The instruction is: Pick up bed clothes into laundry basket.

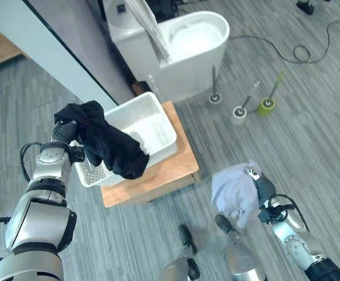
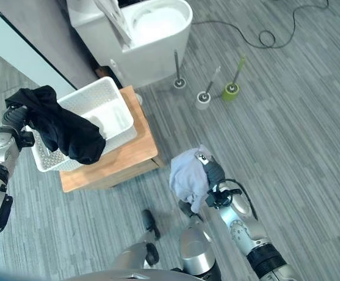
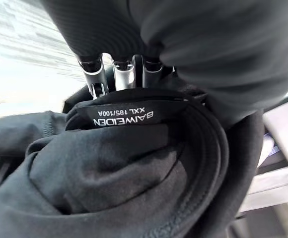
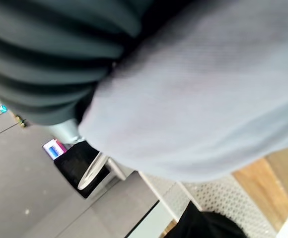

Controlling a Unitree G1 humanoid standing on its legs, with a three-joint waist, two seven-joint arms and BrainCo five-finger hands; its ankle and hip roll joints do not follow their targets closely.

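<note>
A black garment [image 1: 108, 146] hangs from my left hand [image 1: 64, 130], which is shut on it above the left end of the white laundry basket [image 1: 158, 117]. In the left wrist view the fingers [image 3: 119, 74] are buried in the black cloth [image 3: 134, 173] beside its label. The lower part of the garment drapes over the basket's front rim. Low on the right, my right hand [image 1: 265, 188] is shut on a bunched pale grey garment [image 1: 234, 190] held above the floor. That pale cloth [image 4: 208, 99] covers the hand in the right wrist view.
The basket rests on a low wooden stand [image 1: 170, 170]. Behind it stands a white toilet [image 1: 187, 47] with its lid up. Three toilet brushes [image 1: 238, 112] stand on the floor to its right, one green [image 1: 267, 105]. A dark partition wall [image 1: 70, 52] runs along the left.
</note>
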